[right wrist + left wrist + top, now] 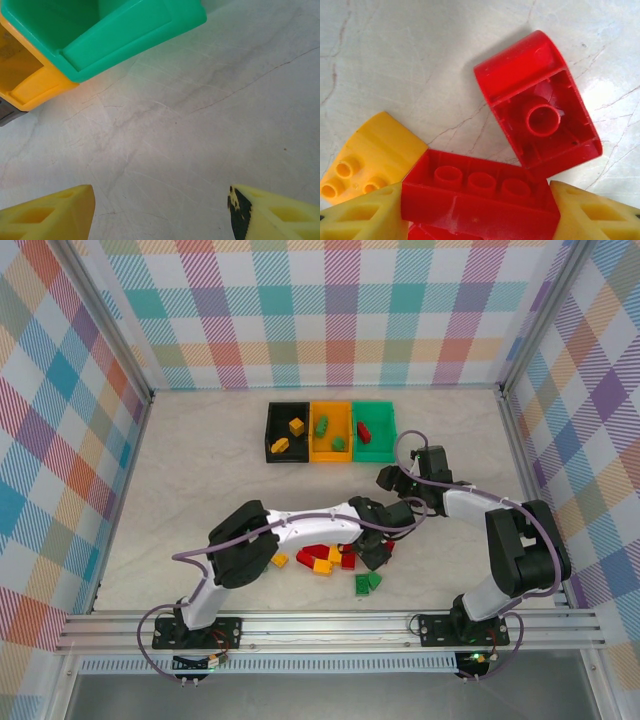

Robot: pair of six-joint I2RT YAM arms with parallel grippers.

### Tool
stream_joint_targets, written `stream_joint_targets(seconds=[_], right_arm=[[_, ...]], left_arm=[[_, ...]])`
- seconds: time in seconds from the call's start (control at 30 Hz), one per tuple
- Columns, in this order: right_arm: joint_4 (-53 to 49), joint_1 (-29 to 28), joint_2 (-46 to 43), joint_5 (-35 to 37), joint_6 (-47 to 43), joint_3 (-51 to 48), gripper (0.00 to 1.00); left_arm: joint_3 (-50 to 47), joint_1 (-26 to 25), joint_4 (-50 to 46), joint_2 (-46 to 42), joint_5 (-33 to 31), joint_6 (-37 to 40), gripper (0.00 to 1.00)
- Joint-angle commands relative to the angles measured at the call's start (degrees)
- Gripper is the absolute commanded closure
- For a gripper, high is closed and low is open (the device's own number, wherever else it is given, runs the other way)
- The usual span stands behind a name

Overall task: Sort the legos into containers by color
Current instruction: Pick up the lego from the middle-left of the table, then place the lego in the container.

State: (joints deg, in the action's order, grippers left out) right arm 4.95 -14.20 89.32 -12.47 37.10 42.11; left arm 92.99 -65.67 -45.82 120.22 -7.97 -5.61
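Note:
My left gripper (480,215) is down in the pile of legos (325,558) at mid-table, its yellow fingers (360,220) pressed against both ends of a long red lego (480,195) that lies hollow side up. Just beyond it lie a curved red lego (540,105) and a yellow one (370,155). My right gripper (162,215) hangs open over bare table, close to the green container (125,35). The containers stand in a row: black (270,430), orange (330,455), green (385,415).
The black bin holds yellow bricks (296,425), the orange one green bricks (321,425), the green one a red brick (364,431). Two green bricks (367,582) and a yellow one (280,560) lie at the edges of the pile. Checked walls close in three sides.

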Motion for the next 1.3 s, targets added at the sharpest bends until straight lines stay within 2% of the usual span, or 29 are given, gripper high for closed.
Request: stream_joint_targets(seconds=[0.0, 0.23, 0.47, 0.6, 0.83, 1.13, 1.17, 1.27], right_arm=[[0.2, 0.4, -1.2, -0.2, -0.2, 0.5, 0.29], [0.5, 0.4, -1.3, -0.3, 0.1, 0.4, 0.29], [0.4, 0.4, -1.1, 0.0, -0.1, 0.3, 0.29], [0.4, 0.5, -1.2, 0.0, 0.0, 0.3, 0.29], [1.5, 0.5, -0.4, -0.9, 0.9, 0.1, 0.29], [1.8, 0.5, 1.5, -1.4, 1.2, 0.7, 0.29], [1.9, 0.5, 1.4, -1.5, 1.2, 0.6, 0.29], [1.9, 0.5, 1.4, -1.2, 1.1, 0.7, 0.29]], left_arm=[[-2.4, 3.5, 4.3, -7.1, 1.7, -2.9, 0.40], [-3.8, 10.4, 10.9, -14.2, 0.6, -7.9, 0.41], [2.2, 17.4, 14.0, -13.0, 2.6, -13.4, 0.43], [7.9, 18.1, 12.3, -9.3, 3.8, -13.3, 0.43], [19.3, 20.4, 7.8, -2.7, 1.5, -12.9, 0.44], [37.4, 24.0, 11.5, 11.6, 0.2, -14.0, 0.44], [40.2, 24.4, 11.2, 14.0, 0.4, -14.7, 0.42], [45.7, 25.4, 10.6, 18.4, 1.8, -16.6, 0.28]])
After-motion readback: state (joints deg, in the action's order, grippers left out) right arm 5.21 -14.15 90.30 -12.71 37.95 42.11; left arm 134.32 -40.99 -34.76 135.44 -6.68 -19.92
